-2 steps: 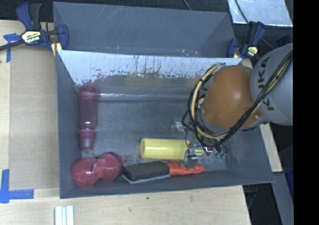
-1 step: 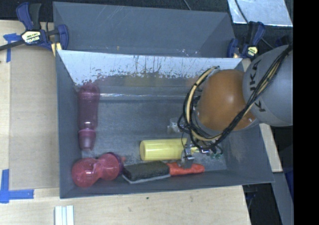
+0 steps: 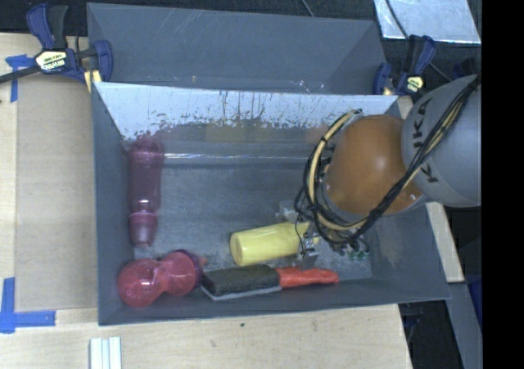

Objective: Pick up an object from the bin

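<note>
Near the right side of the bin [image 3: 237,48], the gripper [image 3: 309,238] sits low at the right end of the yellow cylinder [image 3: 264,245]. I cannot tell whether it is open or closed. The cylinder lies unlifted, so grasp and lift remain.

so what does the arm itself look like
The arm is a rounded silver-grey link with black lettering. At its wrist sits a glossy orange-brown domed cover, ringed by looping black and yellow cables. Below it the gripper is small, metallic hardware.
</note>
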Controlling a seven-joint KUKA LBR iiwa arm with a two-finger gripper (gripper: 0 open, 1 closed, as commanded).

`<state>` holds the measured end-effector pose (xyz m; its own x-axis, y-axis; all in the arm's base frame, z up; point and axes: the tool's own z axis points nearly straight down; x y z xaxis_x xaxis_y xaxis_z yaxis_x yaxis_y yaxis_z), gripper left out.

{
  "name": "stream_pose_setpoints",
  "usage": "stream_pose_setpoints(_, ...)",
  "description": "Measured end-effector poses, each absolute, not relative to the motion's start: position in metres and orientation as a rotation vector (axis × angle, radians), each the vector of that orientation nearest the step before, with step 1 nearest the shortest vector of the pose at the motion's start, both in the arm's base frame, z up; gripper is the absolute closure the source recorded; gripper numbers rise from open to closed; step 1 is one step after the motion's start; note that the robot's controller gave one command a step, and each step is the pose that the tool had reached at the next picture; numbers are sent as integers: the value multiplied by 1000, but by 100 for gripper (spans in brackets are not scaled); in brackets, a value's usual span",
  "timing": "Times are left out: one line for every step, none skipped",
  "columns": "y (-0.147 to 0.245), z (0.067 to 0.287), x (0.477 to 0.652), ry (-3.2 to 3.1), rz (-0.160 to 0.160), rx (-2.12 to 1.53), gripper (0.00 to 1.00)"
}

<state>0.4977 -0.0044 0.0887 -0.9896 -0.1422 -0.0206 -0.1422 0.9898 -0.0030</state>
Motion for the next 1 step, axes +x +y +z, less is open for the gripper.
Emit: stream_pose_setpoints(-4,89,498,3113,-2,-223,100)
